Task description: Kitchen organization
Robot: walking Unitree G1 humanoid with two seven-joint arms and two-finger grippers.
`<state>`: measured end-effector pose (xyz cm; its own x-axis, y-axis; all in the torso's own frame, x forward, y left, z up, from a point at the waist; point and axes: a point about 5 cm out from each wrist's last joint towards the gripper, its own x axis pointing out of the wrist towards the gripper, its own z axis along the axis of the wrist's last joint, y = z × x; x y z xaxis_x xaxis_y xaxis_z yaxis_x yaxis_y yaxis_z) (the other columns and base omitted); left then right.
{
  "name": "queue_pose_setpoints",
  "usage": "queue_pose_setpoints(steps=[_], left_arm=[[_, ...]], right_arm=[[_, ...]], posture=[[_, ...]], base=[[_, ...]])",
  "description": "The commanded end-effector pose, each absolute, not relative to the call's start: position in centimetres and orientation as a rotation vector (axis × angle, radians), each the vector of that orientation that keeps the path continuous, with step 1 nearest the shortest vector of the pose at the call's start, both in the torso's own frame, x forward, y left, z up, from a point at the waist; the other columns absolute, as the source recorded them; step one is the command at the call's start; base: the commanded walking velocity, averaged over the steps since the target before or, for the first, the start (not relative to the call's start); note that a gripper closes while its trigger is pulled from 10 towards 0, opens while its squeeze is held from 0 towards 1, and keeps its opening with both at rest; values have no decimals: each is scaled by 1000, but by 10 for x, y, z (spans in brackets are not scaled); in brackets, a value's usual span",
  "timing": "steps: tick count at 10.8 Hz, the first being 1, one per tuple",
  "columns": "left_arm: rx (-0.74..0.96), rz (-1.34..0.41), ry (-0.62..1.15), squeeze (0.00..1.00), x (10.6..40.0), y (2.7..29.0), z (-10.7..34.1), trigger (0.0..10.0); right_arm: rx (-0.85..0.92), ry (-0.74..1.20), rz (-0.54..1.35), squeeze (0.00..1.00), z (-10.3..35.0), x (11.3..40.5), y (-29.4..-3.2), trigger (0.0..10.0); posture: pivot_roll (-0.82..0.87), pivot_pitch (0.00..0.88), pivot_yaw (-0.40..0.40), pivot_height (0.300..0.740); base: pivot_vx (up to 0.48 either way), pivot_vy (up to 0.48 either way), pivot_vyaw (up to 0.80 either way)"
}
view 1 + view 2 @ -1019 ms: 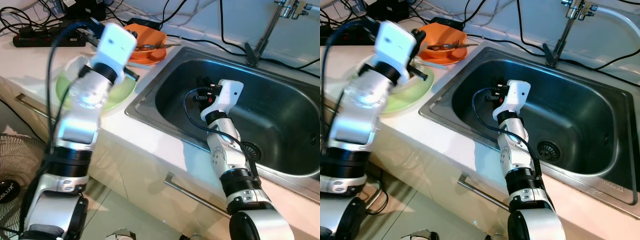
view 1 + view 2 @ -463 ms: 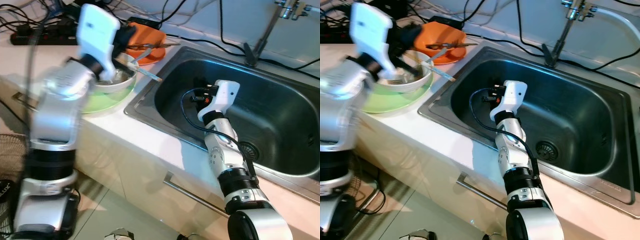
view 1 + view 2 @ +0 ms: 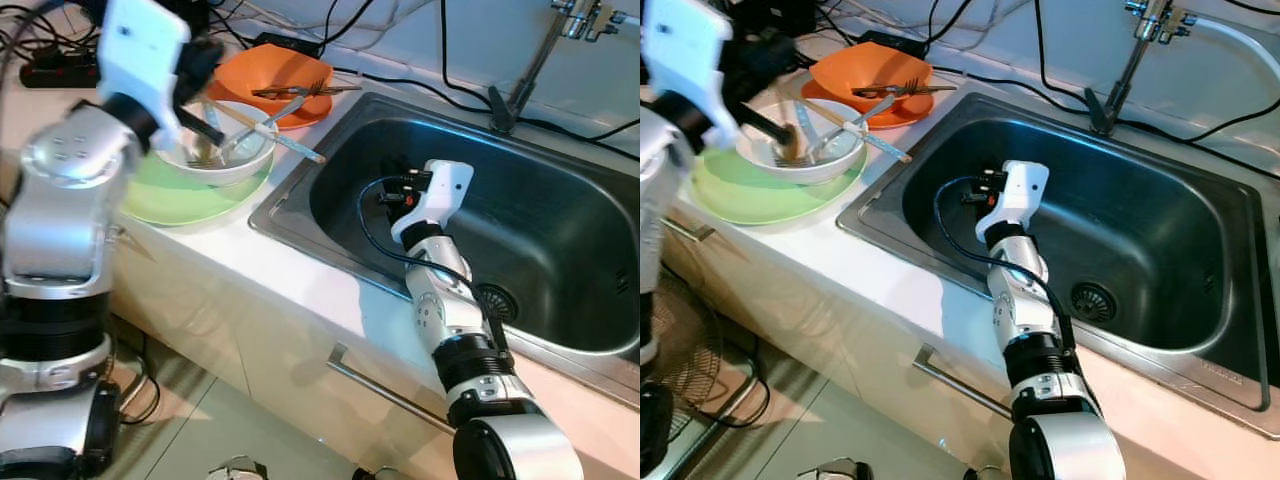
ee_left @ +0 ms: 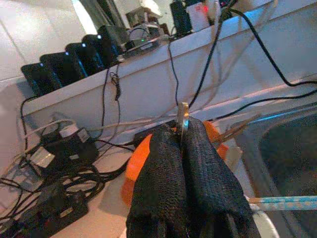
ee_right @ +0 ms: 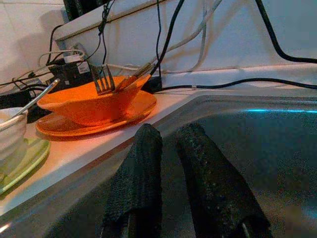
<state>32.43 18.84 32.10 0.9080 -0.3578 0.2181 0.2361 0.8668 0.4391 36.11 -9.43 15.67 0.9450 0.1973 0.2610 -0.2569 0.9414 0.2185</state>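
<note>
Cutlery (image 4: 183, 119) sits pinched between the left gripper (image 4: 185, 148) fingers over the white bowl (image 3: 805, 155), which rests on the green plate (image 3: 730, 195) beside the sink (image 3: 1160, 250), where the right gripper (image 5: 171, 144) hovers empty, slightly parted.
</note>
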Motion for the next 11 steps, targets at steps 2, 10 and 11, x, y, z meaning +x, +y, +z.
queue_pose_setpoints(steps=[2, 10, 11], left_arm=[[297, -326, -459, 0, 314, 188, 355, 10000], [-349, -347, -698, 0, 326, 167, 358, 10000], [-383, -358, -687, 0, 329, 162, 352, 10000]], right_arm=[[269, -225, 230, 0, 155, 362, -95, 10000], [298, -230, 184, 0, 158, 365, -109, 10000], [301, -236, 178, 0, 160, 366, -111, 10000]], posture=[[130, 65, -75, 740], [96, 54, -67, 740], [92, 51, -64, 740]], base=[[0, 0, 0], [0, 0, 0], [0, 0, 0]])
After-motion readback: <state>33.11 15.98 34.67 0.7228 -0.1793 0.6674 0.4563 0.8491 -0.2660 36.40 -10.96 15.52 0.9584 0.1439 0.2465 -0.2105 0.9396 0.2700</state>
